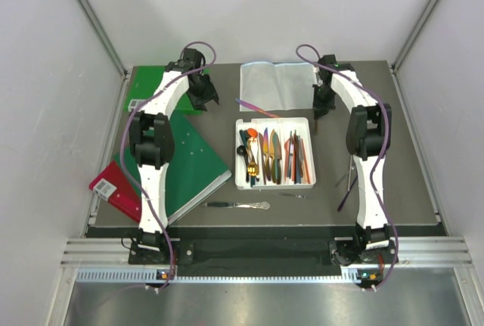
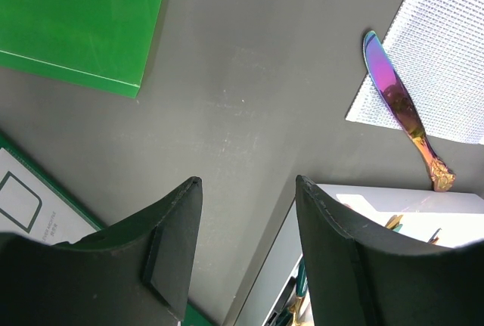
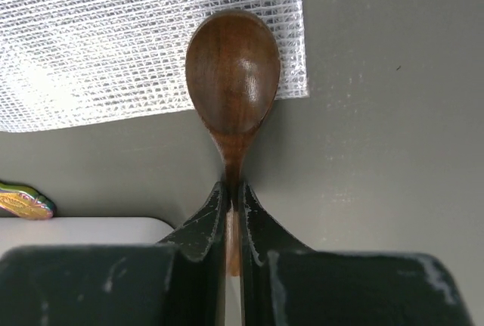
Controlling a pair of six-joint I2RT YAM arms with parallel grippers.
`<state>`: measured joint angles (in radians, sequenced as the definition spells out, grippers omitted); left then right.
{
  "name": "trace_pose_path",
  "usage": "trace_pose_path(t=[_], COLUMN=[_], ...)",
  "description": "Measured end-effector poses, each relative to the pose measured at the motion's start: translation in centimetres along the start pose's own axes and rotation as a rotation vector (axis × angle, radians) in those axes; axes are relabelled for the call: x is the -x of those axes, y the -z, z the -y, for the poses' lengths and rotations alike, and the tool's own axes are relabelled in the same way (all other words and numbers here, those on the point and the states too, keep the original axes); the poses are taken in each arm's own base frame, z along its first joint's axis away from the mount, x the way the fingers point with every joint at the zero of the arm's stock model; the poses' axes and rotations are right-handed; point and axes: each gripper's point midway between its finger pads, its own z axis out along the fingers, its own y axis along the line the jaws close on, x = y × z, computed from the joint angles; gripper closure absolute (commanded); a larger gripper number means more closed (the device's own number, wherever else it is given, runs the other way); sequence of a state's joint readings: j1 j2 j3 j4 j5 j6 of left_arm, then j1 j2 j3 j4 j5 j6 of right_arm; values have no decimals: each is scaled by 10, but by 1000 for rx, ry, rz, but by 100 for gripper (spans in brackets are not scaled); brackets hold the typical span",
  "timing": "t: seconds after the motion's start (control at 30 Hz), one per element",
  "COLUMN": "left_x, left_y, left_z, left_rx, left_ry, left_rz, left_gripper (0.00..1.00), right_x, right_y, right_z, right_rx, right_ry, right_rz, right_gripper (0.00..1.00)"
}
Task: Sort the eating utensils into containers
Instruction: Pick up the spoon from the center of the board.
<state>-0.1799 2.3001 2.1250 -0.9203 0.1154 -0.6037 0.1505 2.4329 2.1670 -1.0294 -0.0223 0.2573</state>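
My right gripper [image 3: 233, 186] is shut on the thin neck of a brown wooden spoon [image 3: 233, 69], whose bowl points away over the edge of a mesh pouch. It hangs just beyond the far right corner of the white compartment tray [image 1: 274, 121], which holds several utensils. An iridescent knife [image 2: 401, 107] lies on the table between pouch and tray, half on the pouch. My left gripper [image 2: 248, 182] stands open and empty above the table left of the tray's far left corner [image 2: 393, 197]. A silver knife [image 1: 238, 205] lies in front of the tray.
A clear mesh pouch [image 1: 276, 84] lies behind the tray. Green books [image 1: 185, 163] and a red one [image 1: 113, 190] cover the table's left side. A slim silver utensil [image 1: 350, 176] lies beside the right arm.
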Motion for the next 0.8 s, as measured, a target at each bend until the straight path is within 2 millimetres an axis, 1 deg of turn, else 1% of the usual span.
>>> trace_pose_path(t=[0.17,0.27,0.3,0.4,0.5,0.6,0.67,0.73,0.77,0.8], left_x=[0,1,1,1,0,0,0,0,-1,-1], left_y=[0,0,0,0,0,1,1,1,1,1], left_z=[0,0,0,1,1,2,2,3,4,4], left_rx=[-1,-1,-1,-1,-2,-6,-9,-12,-15,-16], left_ry=[0,0,0,0,1,4,7,8,8,8], left_rz=[1,2,2,2,1,0,-2,-4,-5,-6], left_gripper=[43,43,43,43,43,43,43,43,43,43], right_x=[-4,-21,-30,-52,-62,-60,-59,-65,-72,-77], right_y=[0,6,8,21,47,87,116,137,145,148], right_z=[3,10,13,20,20,9,-4,-22,-35,-45], right_rx=[-9,-30,-38,-53,-38,17,62,102,128,149], right_ry=[14,30,34,45,52,58,78,114,141,164], right_rz=[6,-13,-30,-65,-56,6,55,80,76,68], right_gripper=[100,100,100,100,100,100,100,100,100,100])
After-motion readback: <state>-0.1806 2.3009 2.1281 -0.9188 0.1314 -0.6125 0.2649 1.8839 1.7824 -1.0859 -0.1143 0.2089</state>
